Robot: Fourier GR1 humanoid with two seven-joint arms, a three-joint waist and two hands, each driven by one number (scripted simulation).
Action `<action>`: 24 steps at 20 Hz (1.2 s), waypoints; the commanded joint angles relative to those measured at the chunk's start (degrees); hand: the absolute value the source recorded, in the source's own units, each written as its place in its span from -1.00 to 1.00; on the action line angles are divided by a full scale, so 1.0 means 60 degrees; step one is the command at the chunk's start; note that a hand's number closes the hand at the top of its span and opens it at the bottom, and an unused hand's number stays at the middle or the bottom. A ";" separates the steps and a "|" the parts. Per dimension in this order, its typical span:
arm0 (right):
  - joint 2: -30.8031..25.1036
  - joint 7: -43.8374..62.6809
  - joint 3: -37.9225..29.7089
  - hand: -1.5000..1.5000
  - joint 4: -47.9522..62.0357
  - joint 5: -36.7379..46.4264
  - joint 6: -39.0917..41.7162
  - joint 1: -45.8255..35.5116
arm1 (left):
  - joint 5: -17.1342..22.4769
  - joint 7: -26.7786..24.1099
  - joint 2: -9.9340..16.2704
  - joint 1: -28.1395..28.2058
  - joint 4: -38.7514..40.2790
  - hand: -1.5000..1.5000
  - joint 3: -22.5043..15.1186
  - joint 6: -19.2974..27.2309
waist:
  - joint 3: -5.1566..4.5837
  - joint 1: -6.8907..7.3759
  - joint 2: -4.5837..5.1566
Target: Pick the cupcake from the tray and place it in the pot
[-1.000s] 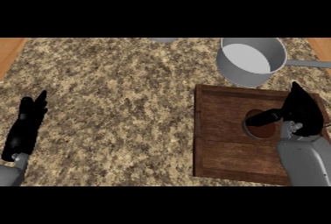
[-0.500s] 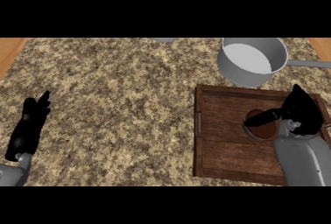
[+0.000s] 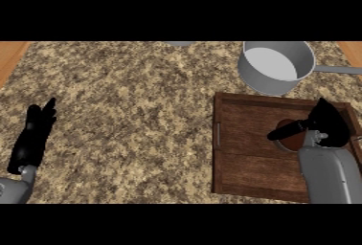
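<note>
The cupcake, reddish brown, sits on the right part of the dark wooden tray; only its left part shows. My right hand is right over it, fingers straight and pointing away from me, the thumb lying across the cupcake's top. I see no finger curled round it. The grey pot stands just beyond the tray's far edge, its handle pointing right. At the left edge of the counter my left hand rests open, fingers up.
The speckled stone counter stretches left of the tray. A grey rim peeks in at the far edge. Wooden floor strips show at both far corners.
My right hand has sunk a little toward the cupcake, its thumb sliding lower across it. The left hand has shifted a little to the right; the pot and tray have not moved.
</note>
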 commanded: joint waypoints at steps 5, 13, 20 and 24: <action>0.0433 0.1089 -0.0691 -1.00 0.0172 0.0322 0.0082 0.0103 | -0.0321 0.0175 -0.0144 0.0207 -0.0299 0.00 0.0170 -0.0119 | 0.0013 0.0000 0.0003; 0.1030 0.0656 -0.0681 -1.00 0.0300 0.0748 -0.0122 0.0424 | -0.0469 -0.0245 -0.0457 0.0109 0.0271 0.00 0.0737 -0.0644 | 0.0009 -0.0017 0.0012; 0.0361 -0.0655 -0.0696 1.00 0.0676 0.1172 -0.0250 0.0674 | -0.1190 0.0136 -0.0764 0.0165 -0.0006 0.00 0.0851 -0.0477 | 0.0012 -0.0018 0.0011; -0.0126 -0.0792 -0.0668 1.00 0.0856 0.1685 -0.0076 0.0432 | -0.0968 -0.0156 -0.0688 0.0373 -0.0036 0.00 0.1174 -0.0945 | 0.0011 0.0012 0.0013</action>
